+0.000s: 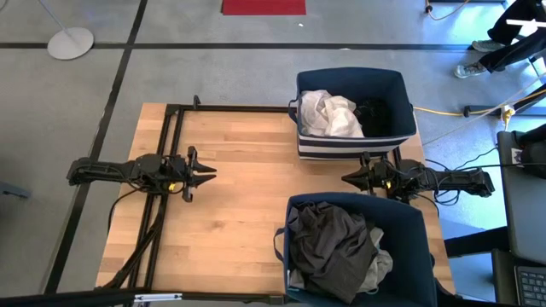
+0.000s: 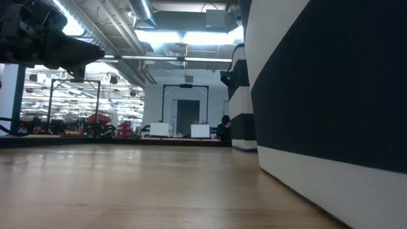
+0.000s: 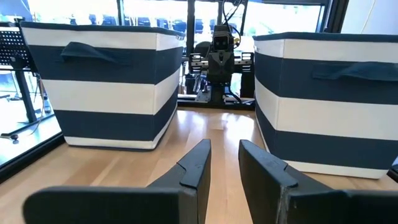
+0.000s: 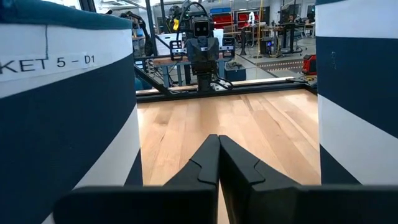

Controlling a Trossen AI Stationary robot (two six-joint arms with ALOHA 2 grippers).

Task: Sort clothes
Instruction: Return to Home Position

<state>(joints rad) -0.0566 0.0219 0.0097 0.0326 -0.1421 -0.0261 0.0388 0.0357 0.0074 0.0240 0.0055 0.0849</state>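
Overhead straight down, low across tabletop [image 2: 127, 191], wrist views facing each other

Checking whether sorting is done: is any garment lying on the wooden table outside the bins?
No; the high view shows only bare wood on the table, with the clothes inside the two navy bins.

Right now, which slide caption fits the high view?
Clothes lie in the top bin and bottom bin; left hand open, right hand shut, over the table.
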